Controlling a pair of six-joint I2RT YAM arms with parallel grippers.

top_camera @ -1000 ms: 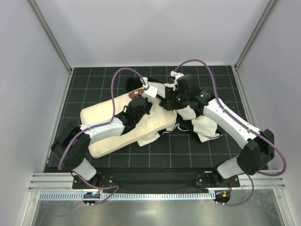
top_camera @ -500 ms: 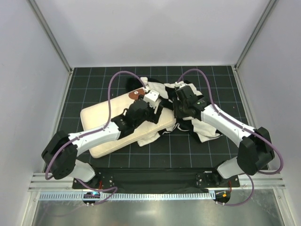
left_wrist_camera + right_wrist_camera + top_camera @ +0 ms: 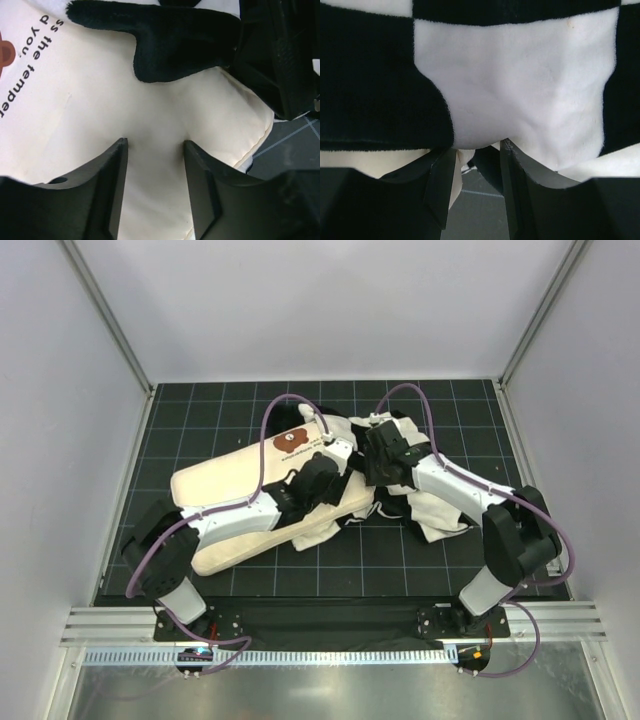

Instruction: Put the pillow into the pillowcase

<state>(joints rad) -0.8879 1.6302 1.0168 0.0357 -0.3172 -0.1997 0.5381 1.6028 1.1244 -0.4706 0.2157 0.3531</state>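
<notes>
The cream pillow [image 3: 230, 505] lies slanted on the mat, its brown bear mark [image 3: 290, 443] facing up. The black-and-white checked pillowcase [image 3: 435, 512] is bunched at the pillow's right end, under my right arm. My left gripper [image 3: 340, 472] presses on the pillow's right end. In the left wrist view the gripper [image 3: 155, 145] is open over the pillow [image 3: 150, 110], with a black pillowcase flap [image 3: 175, 45] just ahead. My right gripper [image 3: 368, 468] meets it there. In the right wrist view the gripper [image 3: 477, 150] has the pillowcase's [image 3: 520, 75] lower edge at its tips.
The black gridded mat [image 3: 200, 410] is enclosed by white walls with metal posts at the back corners. A metal rail [image 3: 320, 625] runs along the front edge by the arm bases. Purple cables loop above both wrists. My right arm's black body [image 3: 280, 55] is close beside my left gripper.
My left gripper has slid right across the pillow, uncovering the bear mark, and now sits at the pillow's right end. My right gripper has shifted down and slightly right.
</notes>
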